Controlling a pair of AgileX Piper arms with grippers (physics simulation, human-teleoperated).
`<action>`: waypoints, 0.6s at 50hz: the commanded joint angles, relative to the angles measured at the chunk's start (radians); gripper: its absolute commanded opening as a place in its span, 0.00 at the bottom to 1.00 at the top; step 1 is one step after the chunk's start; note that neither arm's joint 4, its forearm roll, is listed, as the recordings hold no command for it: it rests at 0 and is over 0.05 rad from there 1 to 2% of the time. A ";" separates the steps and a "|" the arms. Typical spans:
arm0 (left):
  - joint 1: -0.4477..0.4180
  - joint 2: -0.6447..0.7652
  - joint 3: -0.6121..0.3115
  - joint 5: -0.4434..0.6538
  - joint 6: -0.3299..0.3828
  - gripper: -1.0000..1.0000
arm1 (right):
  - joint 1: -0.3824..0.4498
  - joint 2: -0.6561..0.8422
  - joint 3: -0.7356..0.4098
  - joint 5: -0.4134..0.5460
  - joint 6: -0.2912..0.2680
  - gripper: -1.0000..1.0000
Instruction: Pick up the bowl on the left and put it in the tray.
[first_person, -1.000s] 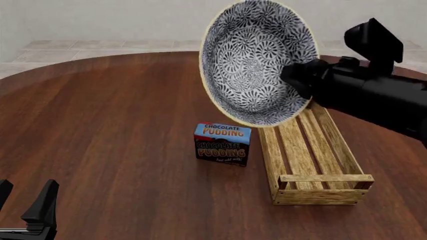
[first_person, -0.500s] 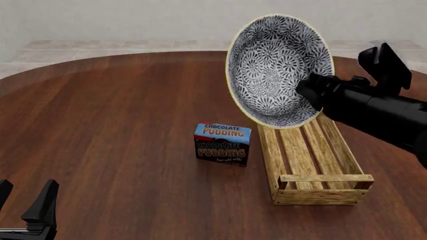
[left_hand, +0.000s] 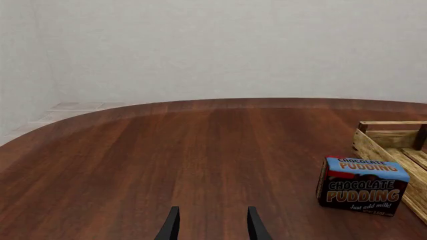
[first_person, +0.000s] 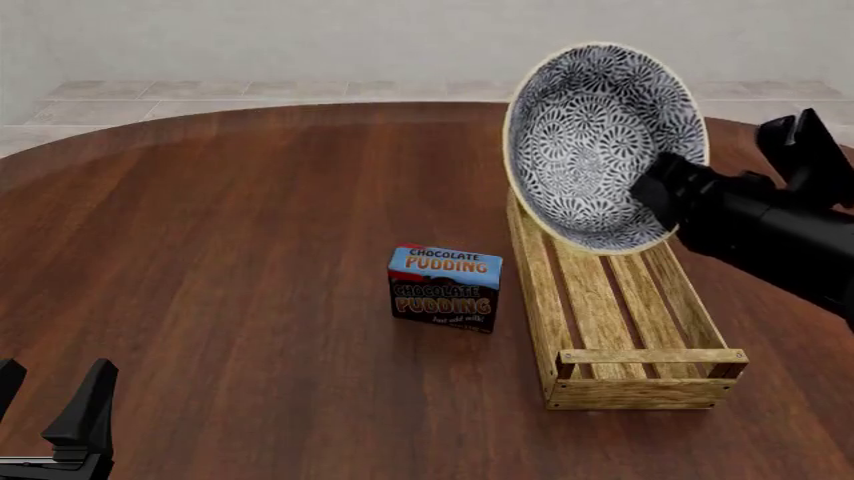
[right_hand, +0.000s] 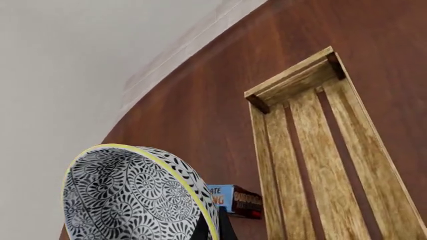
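A: Where is the tray (first_person: 627, 330)?
B: On the table (first_person: 240, 260), right of centre, running front to back. The pudding box (first_person: 446, 288) stands just left of it, apart.
A: And the bowl (first_person: 603, 145)?
B: In the air over the tray's far end, tipped on edge, held by the right gripper (first_person: 663, 192). The left gripper (first_person: 54, 420) sits at the near left corner, well apart.

Left gripper (left_hand: 212, 226): two dark fingertips held apart, with nothing between them, above the wooden table (left_hand: 167, 150). A chocolate pudding box (left_hand: 362, 185) stands upright on the table, just beside the middle of the left side of the tray (left_hand: 387, 140).
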 joint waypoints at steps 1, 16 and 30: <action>0.000 0.000 0.000 0.000 0.000 1.00 | -0.059 0.001 0.014 0.004 0.032 0.00; 0.000 0.000 0.000 0.000 0.000 1.00 | -0.137 0.101 0.032 0.032 0.065 0.00; 0.000 0.000 0.000 0.000 0.000 1.00 | -0.168 0.151 0.025 0.047 0.068 0.00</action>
